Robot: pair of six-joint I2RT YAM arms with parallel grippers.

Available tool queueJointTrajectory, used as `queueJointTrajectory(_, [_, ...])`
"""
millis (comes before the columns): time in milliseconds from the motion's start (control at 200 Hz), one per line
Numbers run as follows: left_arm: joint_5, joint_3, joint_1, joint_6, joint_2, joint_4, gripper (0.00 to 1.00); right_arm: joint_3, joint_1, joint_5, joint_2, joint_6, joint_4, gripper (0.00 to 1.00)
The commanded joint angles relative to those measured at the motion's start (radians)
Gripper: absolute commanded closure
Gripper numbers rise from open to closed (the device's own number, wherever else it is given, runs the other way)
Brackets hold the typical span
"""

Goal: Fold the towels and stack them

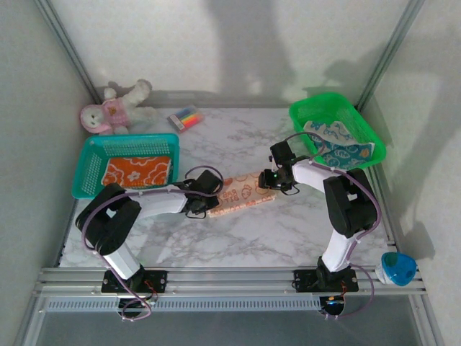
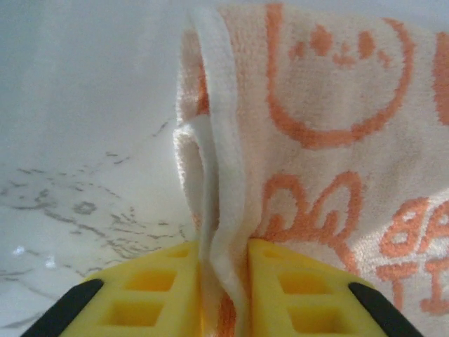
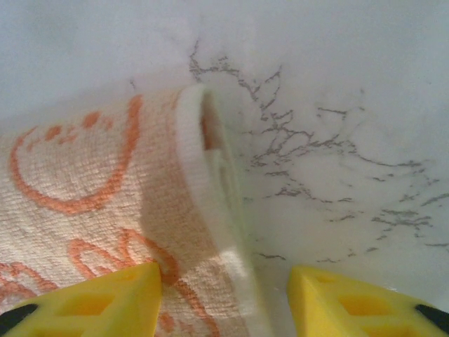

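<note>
- Marbled bench within pale walls; peach towel lying mid-bench as a narrow doubled strip between the two arms.
- Grip: left end effector clenched on the strip's layered hem; right end effector released, fingers straddling the opposite hem (one over cloth, one over bare marble).
- Step judged in hand: the next fold. Close the right side on both layers before lifting; raise both ends evenly, carry one over the other, match hems, press flat.
- Count: towels, three (peach on the bench, orange towel in teal basket, white-and-blue towel in green basket); baskets, two; plush toy, one; marker pack, one.
</note>
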Motion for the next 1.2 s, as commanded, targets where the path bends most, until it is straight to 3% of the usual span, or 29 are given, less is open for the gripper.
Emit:
queueJointTrajectory(0, [-0.014, 0.030, -0.021, -0.003, 0.092, -0.016, 0.93, -0.036, 0.003, -0.020, -0.004, 0.019, -0.029, 0.49])
queueJointTrajectory(45, [-0.033, 0.055, -0.024, 0.007, 0.093, -0.039, 1.00, -0.038, 0.003, -0.012, -0.012, 0.022, -0.030, 0.48])
queueJointTrajectory(155, [-0.092, 0.122, -0.034, 0.038, 0.092, -0.117, 1.00, -0.046, 0.001, 0.009, -0.049, 0.037, -0.031, 0.45])
queueJointTrajectory(225, [-0.124, 0.162, -0.038, 0.061, 0.086, -0.171, 1.00, -0.052, 0.002, 0.043, -0.086, 0.048, -0.035, 0.35])
queueJointTrajectory(461, [-0.266, 0.298, -0.047, 0.160, 0.043, -0.384, 1.00, -0.067, -0.002, 0.115, -0.232, 0.070, -0.059, 0.22])
queueJointTrajectory(596, [-0.366, 0.381, -0.048, 0.242, -0.001, -0.519, 1.00, -0.076, -0.004, 0.173, -0.314, 0.091, -0.078, 0.02])
queueJointTrajectory(791, [-0.536, 0.492, -0.048, 0.384, -0.083, -0.699, 1.00, -0.084, -0.004, 0.208, -0.400, 0.106, -0.091, 0.01])
queueJointTrajectory(986, [-0.600, 0.589, -0.048, 0.554, -0.233, -0.762, 1.00, -0.089, -0.004, 0.217, -0.447, 0.121, -0.098, 0.01])
queueJointTrajectory(1197, [-0.649, 0.798, -0.035, 0.635, -0.252, -0.933, 1.00, -0.078, -0.004, 0.207, -0.446, 0.111, -0.100, 0.01])
